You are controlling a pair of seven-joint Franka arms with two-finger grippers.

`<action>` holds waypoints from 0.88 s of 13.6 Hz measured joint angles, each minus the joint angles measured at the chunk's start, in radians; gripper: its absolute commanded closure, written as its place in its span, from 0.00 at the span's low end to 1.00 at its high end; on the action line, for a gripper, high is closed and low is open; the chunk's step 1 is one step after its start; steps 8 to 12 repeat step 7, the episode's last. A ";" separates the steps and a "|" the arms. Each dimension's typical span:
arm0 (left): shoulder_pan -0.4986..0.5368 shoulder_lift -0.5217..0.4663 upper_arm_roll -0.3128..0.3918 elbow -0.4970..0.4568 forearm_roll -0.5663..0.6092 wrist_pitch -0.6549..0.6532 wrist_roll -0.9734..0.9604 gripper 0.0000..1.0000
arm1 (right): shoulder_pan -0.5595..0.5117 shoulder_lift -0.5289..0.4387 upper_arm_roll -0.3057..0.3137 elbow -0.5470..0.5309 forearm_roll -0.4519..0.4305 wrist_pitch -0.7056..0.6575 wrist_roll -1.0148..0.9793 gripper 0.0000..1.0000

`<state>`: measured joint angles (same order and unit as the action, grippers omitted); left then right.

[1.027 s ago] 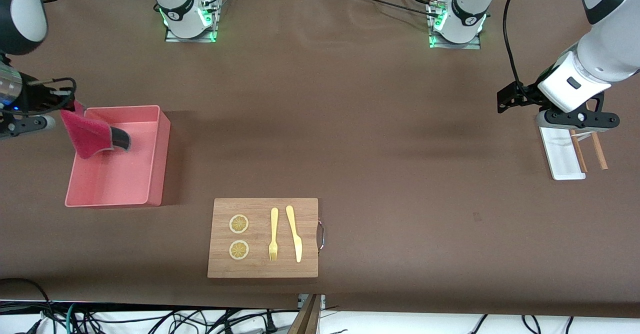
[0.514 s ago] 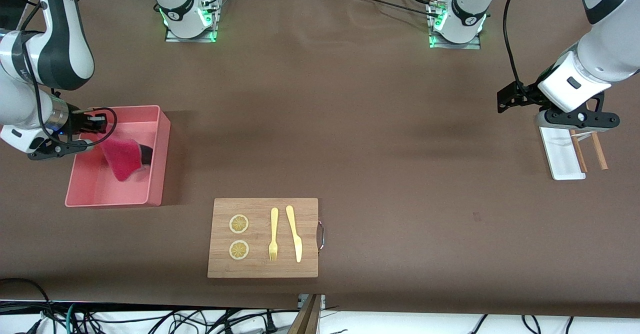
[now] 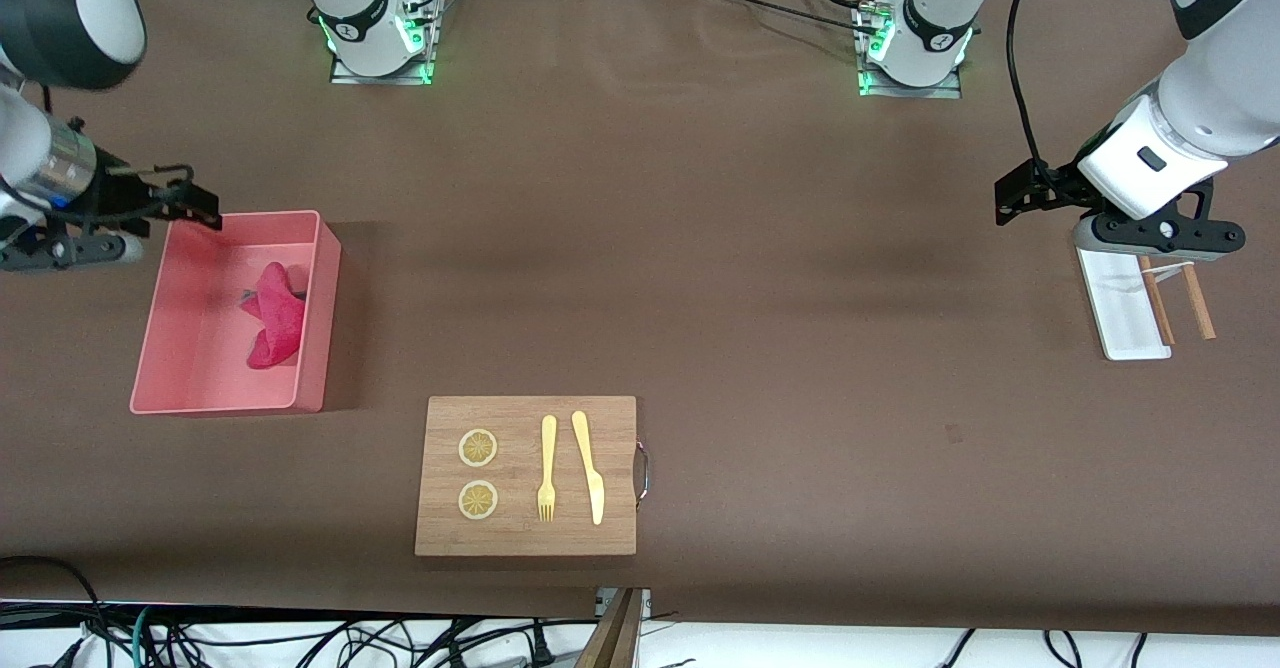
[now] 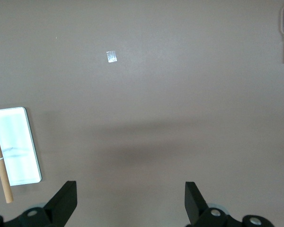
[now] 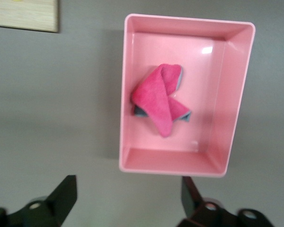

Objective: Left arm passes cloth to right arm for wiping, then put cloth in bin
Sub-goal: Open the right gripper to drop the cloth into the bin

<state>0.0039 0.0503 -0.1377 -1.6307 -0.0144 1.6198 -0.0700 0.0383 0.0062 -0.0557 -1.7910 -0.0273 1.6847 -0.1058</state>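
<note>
Brown table, cloth (image 3: 275, 316) in unlabelled bin (image 3: 320, 328)

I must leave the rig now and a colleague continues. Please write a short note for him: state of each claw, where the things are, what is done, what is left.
Right claw: open, holding nothing, above the edge of the rectangular salmon-pink plastic bin at the right arm's end of the table.
Left claw: open, holding nothing, waiting over the small white flat tray at the left arm's end.
Small magenta-red terry cloth with grey underside: crumpled inside the bin, touching no claw.
Done: the cloth is in the bin.
Left: nothing of the job that I can see; probably only bring both arms back to rest.
</note>
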 measured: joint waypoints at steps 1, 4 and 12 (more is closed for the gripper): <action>0.000 0.000 0.001 0.000 0.000 -0.008 0.000 0.00 | 0.000 -0.020 0.011 0.029 0.000 -0.047 0.028 0.00; 0.004 0.000 0.005 0.001 0.000 -0.032 0.001 0.00 | 0.000 -0.053 0.016 0.093 0.000 -0.136 0.049 0.00; 0.005 0.000 0.005 0.004 0.000 -0.032 0.020 0.00 | 0.000 -0.049 0.016 0.106 0.000 -0.142 0.049 0.00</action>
